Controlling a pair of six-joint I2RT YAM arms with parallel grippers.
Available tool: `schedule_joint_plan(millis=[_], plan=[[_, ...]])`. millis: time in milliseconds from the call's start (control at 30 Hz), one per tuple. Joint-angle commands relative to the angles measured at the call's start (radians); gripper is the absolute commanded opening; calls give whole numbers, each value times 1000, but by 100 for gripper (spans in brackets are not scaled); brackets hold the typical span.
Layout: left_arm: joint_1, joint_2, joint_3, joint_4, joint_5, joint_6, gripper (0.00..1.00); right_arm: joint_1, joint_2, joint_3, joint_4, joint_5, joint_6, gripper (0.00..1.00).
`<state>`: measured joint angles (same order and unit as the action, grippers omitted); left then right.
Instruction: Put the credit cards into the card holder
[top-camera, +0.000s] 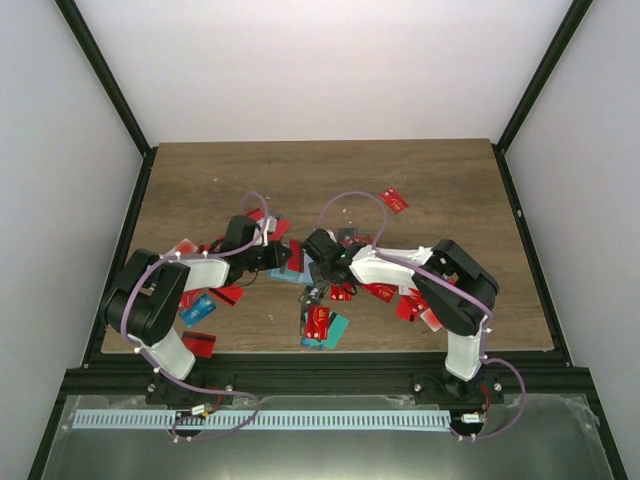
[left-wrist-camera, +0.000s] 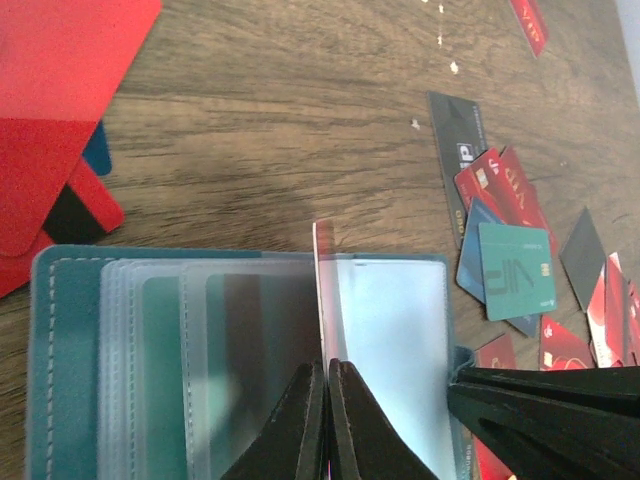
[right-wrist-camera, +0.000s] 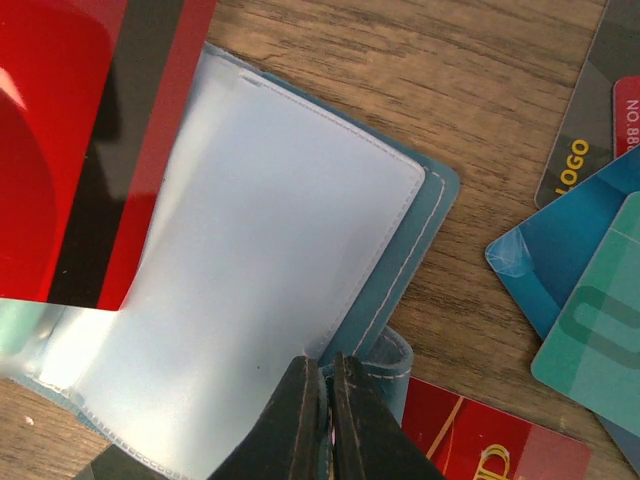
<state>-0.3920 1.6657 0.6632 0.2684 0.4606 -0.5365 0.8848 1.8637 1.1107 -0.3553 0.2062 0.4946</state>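
Credit cards (top-camera: 396, 200) across wooden table (top-camera: 450, 180), white walls (top-camera: 330, 60)

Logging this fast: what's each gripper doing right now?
Left gripper: closed on a credit card held edge-on.
Right gripper: closed, tips on the card holder; a grip cannot be told.

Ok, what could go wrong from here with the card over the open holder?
1. The left gripper pinches a red card edge-on above the clear sleeves of the card holder; it may slide between sleeves rather than into a pocket.
2. The right gripper pinches the holder's cover edge, which might hold a pocket shut.
3. Both grippers sit close together, so they could bump.
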Motion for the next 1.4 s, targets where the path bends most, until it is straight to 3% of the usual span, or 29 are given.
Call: schedule_joint_plan(millis=[0, 567, 733, 1367], plan=[[4, 2, -16, -87, -23, 44, 4, -3, 24, -37, -39, -13, 20, 1], [6, 33, 29, -36, -129, 42, 4, -3, 37, -38, -30, -24, 23, 1], [-1, 58, 35, -24, -105, 40, 4, -4, 41, -40, -30, -21, 21, 1], [-59, -55, -116, -22, -60, -6, 4, -4, 39, -38, -29, -31, 28, 1]])
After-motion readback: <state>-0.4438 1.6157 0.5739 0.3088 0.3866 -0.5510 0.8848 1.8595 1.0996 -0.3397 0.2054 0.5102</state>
